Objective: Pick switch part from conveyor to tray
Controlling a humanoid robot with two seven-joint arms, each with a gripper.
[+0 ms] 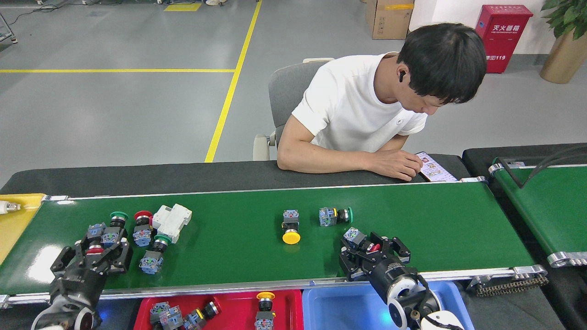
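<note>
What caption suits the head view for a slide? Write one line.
Both grippers, left and right, close around red-capped switches on the conveyor; red tray waits below.

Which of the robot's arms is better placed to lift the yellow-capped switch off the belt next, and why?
Probably the right. The right gripper is nearer the yellow-capped switch; the left gripper sits at the conveyor's far left end. Both already straddle red-capped switches, so neither is free.
</note>
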